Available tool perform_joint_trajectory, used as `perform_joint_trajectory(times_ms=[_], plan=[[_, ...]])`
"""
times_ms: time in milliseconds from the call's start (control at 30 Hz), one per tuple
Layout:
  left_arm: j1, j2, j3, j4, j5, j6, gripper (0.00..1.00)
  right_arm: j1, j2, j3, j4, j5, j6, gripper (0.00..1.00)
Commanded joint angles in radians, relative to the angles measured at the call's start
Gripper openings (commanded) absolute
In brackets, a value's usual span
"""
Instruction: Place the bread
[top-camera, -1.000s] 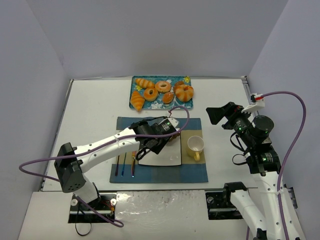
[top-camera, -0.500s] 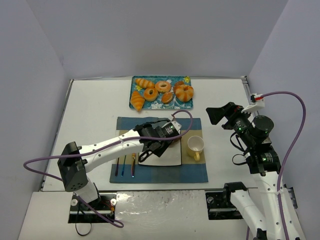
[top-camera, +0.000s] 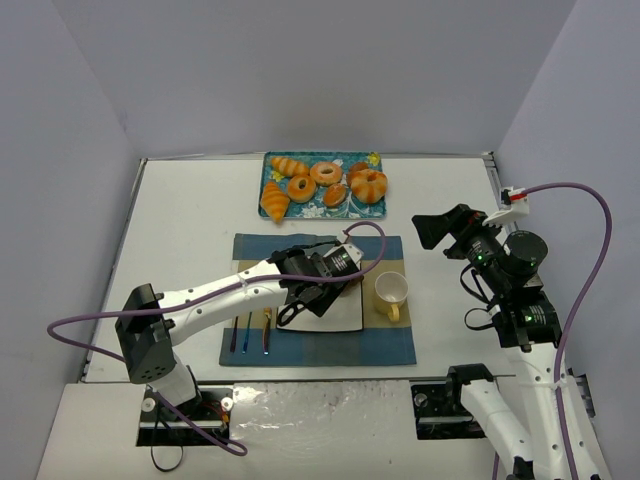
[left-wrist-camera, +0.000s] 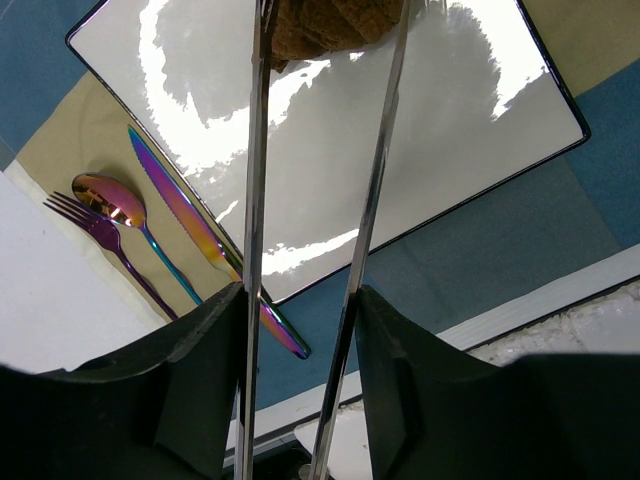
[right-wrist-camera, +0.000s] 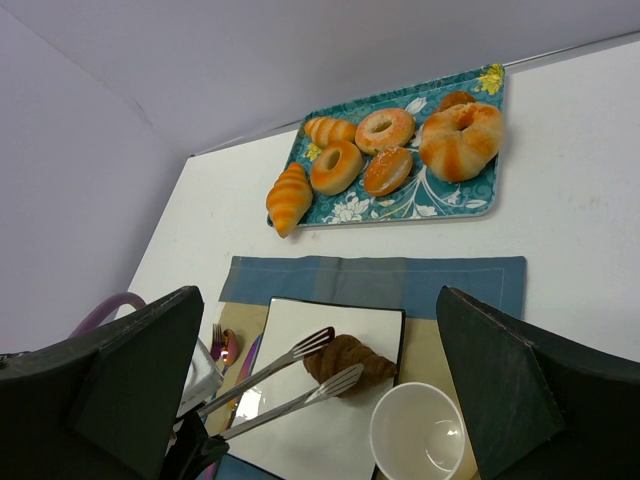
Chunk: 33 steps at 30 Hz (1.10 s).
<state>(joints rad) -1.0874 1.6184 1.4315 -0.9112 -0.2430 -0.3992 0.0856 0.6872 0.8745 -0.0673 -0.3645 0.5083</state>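
A brown twisted bread (right-wrist-camera: 345, 362) lies on the white square plate (right-wrist-camera: 330, 430), near its far right corner. Metal tongs (right-wrist-camera: 266, 371) reach over the plate, one forked tip on each side of the bread, slightly parted. My left gripper (left-wrist-camera: 300, 300) is shut on the tongs' two arms (left-wrist-camera: 255, 200); the bread (left-wrist-camera: 330, 25) shows at the top edge between them. In the top view my left gripper (top-camera: 312, 278) hangs over the plate (top-camera: 335, 318). My right gripper (top-camera: 440, 232) hovers open and empty, well to the right of the plate.
A teal tray (top-camera: 277, 160) at the back holds several orange pastries. A white cup (top-camera: 390, 290) stands just right of the plate. A fork, spoon and knife (top-camera: 250, 330) lie left of it, all on a blue placemat (top-camera: 390, 345).
My left arm has shifted slightly right and lower over the plate with the tongs. The tongs' arms have spread a little around the bread. The right arm has stayed still.
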Motion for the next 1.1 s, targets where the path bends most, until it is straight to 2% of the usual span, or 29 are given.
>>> perform_joint_trajectory(times_ms=[0,1067], plan=[[-0.007,-0.037,0.048,-0.012,-0.032,-0.01,0.45,0.0,0.006,0.004,0.09,-0.011,0.006,1.0],[-0.008,-0.121,0.107,-0.049,-0.032,-0.017,0.48,0.0,0.009,0.006,0.09,-0.013,0.006,1.0]])
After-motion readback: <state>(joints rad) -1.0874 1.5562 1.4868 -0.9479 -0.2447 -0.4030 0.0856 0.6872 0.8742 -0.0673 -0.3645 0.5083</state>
